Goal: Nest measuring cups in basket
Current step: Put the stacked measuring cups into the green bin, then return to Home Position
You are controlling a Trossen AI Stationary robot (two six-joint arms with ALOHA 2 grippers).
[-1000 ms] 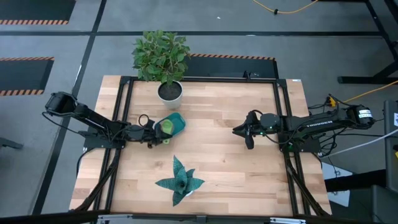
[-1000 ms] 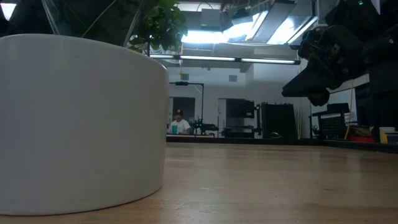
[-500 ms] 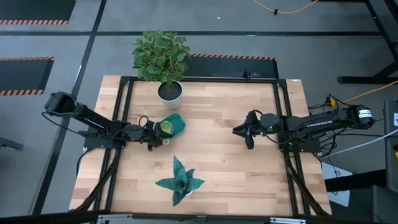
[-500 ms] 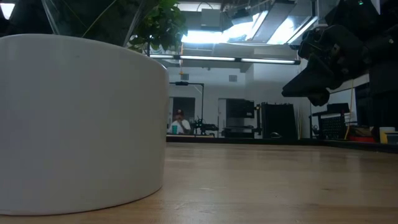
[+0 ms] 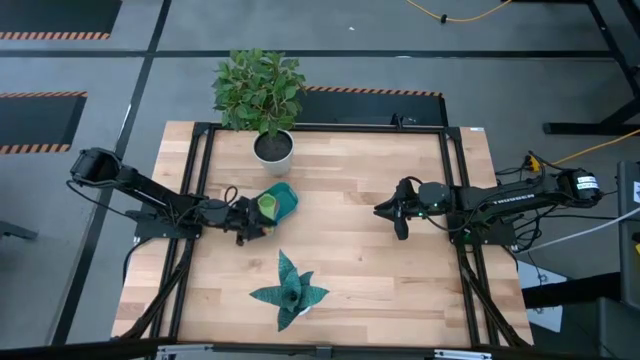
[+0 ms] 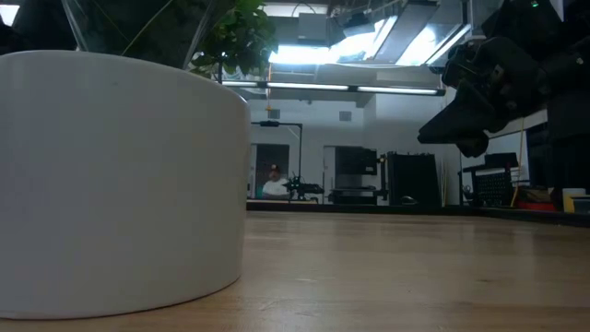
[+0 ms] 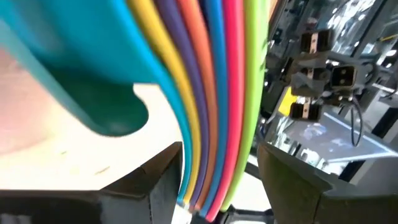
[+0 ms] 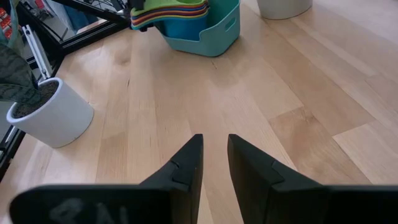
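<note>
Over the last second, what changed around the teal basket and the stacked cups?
The left gripper opened and drew slightly back from the stack of measuring cups, letting go of the handles; its fingers now stand apart on either side of them. The stack stayed nested in the teal basket. The right gripper, both potted plants and the basket did not move.

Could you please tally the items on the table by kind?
Cups: 7, nested
Basket: 1
Potted plants: 2
Total: 10
</note>
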